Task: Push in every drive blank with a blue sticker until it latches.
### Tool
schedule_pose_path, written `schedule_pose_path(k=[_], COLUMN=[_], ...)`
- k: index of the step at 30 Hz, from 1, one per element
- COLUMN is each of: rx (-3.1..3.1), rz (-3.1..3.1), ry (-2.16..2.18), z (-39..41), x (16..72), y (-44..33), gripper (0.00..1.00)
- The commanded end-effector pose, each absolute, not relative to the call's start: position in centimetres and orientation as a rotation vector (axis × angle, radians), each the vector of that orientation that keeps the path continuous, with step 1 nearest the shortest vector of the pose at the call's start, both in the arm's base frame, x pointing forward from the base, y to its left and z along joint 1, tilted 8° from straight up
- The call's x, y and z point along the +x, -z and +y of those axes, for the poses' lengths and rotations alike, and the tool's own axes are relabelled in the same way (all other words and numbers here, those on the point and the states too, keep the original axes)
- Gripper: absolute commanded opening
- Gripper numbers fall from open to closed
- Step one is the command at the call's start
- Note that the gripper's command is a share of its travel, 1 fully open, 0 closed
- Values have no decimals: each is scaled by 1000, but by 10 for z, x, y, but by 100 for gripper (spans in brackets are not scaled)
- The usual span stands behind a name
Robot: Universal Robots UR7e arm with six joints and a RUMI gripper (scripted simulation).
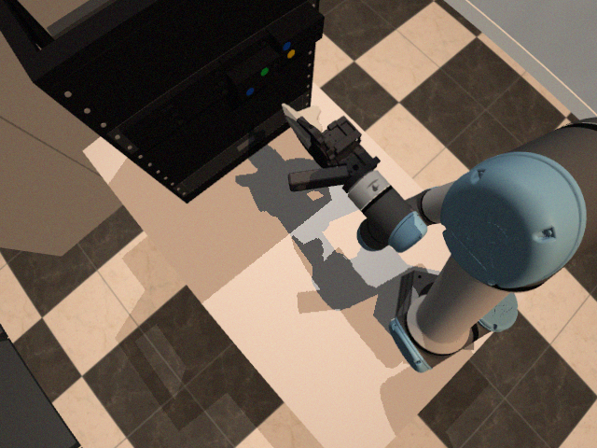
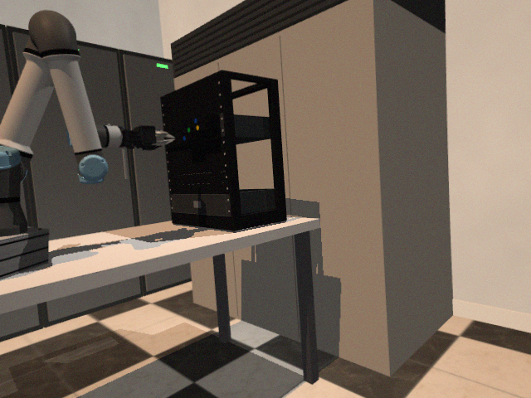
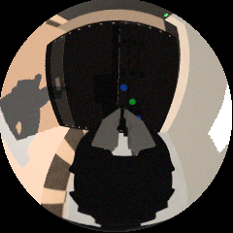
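Note:
The black rack (image 1: 178, 81) stands on the pale table, and it also shows in the side view (image 2: 221, 154). Its front carries four drive blanks, marked by an upper blue sticker (image 1: 286, 46), a yellow sticker (image 1: 290, 53), a green sticker (image 1: 264, 71) and a lower blue sticker (image 1: 249, 91). My gripper (image 1: 290, 113) is shut and empty, its pale fingertips pointing at the rack front close to the lower blue sticker (image 2: 183, 138). In the wrist view the joined fingertips sit just below the green sticker (image 3: 132, 101) and partly hide a blue one (image 3: 139, 116). I cannot tell if they touch the rack.
The arm's base (image 1: 434, 328) is mounted on the same table (image 2: 141, 252). A tall beige cabinet (image 2: 364, 171) stands right behind the rack. Dark cabinets (image 2: 124, 141) line the back wall. The table edge runs close to the rack's foot.

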State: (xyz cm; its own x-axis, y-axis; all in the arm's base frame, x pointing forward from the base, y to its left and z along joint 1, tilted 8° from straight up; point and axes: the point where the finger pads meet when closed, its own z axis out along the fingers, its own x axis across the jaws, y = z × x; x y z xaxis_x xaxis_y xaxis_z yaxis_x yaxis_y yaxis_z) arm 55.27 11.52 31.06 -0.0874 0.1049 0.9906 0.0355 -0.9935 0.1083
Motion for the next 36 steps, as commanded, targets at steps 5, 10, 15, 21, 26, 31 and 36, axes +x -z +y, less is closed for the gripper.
schedule_pose_path(k=[5,10,15,21,26,31,36], rx=[2083,2083,2083,2083,2083,2083,2083], rz=[157,157,157,157,157,157,157], ry=[-2280,-2280,-2280,-2280,-2280,-2280,-2280], z=[119,119,120,121,121,121,121], x=[553,567,582,605,608,608,608], y=[-308,-309,-310,-312,-313,-313,-313], gripper=[0,0,0,0,0,0,0])
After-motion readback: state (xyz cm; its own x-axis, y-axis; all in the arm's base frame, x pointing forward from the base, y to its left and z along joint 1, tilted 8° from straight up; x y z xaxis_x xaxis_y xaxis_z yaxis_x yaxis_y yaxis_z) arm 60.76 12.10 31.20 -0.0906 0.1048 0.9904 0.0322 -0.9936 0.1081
